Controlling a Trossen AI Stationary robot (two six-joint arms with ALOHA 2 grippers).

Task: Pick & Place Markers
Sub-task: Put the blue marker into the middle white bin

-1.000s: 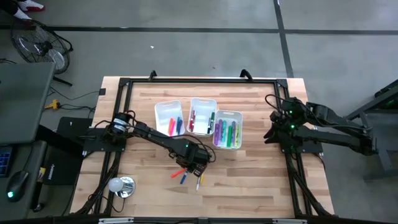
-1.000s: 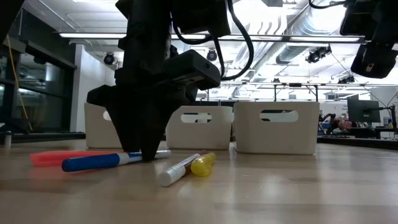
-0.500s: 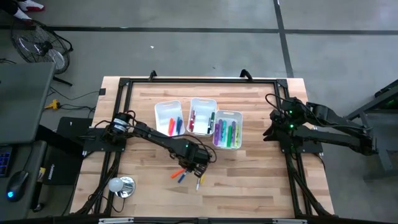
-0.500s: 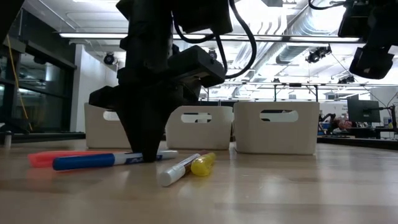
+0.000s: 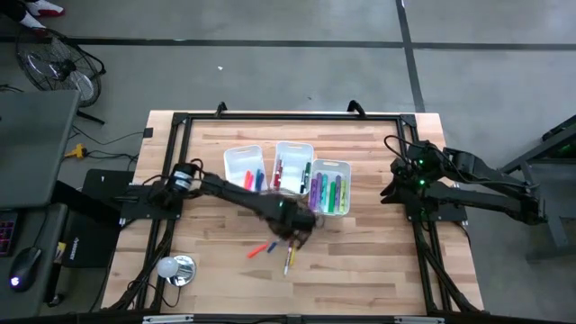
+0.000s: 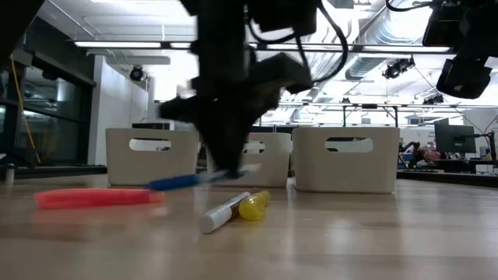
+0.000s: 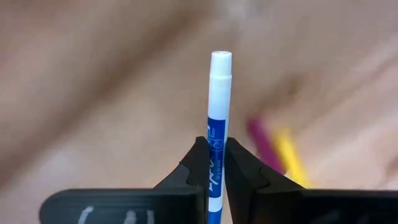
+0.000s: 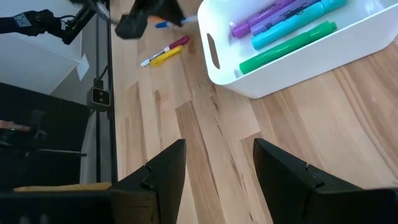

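Observation:
My left gripper [image 6: 230, 165] hangs over the table's middle, in front of the bins, shut on a blue marker [image 6: 184, 182] with a white end [image 7: 221, 68]. Three markers lie flat on the wood: a pink-red one [image 6: 93, 197], a yellow one [image 6: 253, 205] and a white-tipped one [image 6: 222, 215] beside it. Other markers lie in three white bins [image 5: 245, 167] [image 5: 292, 166] [image 5: 329, 185]. My right gripper [image 8: 217, 168] waits open at the table's right side, above the wood and holding nothing. My left gripper pinches the blue marker's barrel [image 7: 214, 144] between its two fingers, nearer the white end. The fingers point down and lie across the marker. The marker is lifted clear of the table and tilted, its long blue end [image 6: 159, 185] lower than the gripped part.
The three bins stand side by side behind the loose markers; the right one [image 8: 292, 50] holds purple, teal and green markers. A round silver object [image 5: 176, 267] sits near the table's front left. A black frame [image 5: 180, 121] runs along the table's edges.
My left gripper has shut on the blue marker, then risen and gone a little toward the bins. The marker, which lay flat beside the pink-red one, is now lifted clear and tilted. The other markers lie as before.

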